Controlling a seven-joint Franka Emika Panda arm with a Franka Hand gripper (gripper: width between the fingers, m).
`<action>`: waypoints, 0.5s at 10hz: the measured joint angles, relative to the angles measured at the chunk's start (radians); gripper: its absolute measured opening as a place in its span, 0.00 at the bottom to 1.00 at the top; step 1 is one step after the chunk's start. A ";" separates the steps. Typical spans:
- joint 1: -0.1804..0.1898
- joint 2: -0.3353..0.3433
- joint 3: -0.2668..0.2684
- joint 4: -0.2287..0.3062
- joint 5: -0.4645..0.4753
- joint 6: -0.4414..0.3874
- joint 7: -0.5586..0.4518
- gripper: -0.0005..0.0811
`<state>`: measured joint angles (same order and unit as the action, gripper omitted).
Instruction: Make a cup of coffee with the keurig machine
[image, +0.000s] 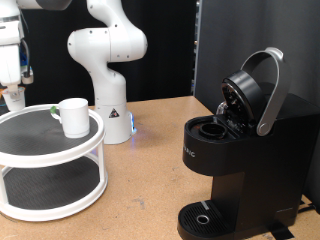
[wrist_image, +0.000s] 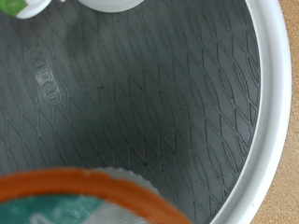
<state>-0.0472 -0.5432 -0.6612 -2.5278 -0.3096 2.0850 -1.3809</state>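
Observation:
The white mug (image: 72, 116) stands on the top tier of a round white two-tier stand (image: 92, 143); its base shows at the edge of the wrist view (wrist_image: 107, 4). The black keurig machine (image: 240, 160) stands at the exterior view's right with its grey-rimmed lid (image: 252, 90) raised and the pod chamber (image: 212, 128) open. My gripper (image: 13, 90) hangs at the exterior view's left edge, just above the stand's top tier. It is shut on a small pod (image: 14, 98) with an orange rim and green markings, which fills the near edge of the wrist view (wrist_image: 84, 201). The fingers are hidden there.
The stand's dark ribbed top (wrist_image: 149, 93) has a raised white rim (wrist_image: 273, 103). A green-marked white object (wrist_image: 21, 6) lies next to the mug. The arm's white base (image: 110, 100) stands behind the stand. The machine's drip tray (image: 203, 217) is bare.

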 joint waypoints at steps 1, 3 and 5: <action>0.005 0.001 0.009 -0.003 0.024 0.001 0.026 0.53; 0.038 0.002 0.050 -0.005 0.077 0.007 0.099 0.53; 0.077 0.006 0.090 -0.011 0.127 0.042 0.170 0.53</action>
<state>0.0297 -0.5373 -0.5711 -2.5384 -0.1828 2.1268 -1.2111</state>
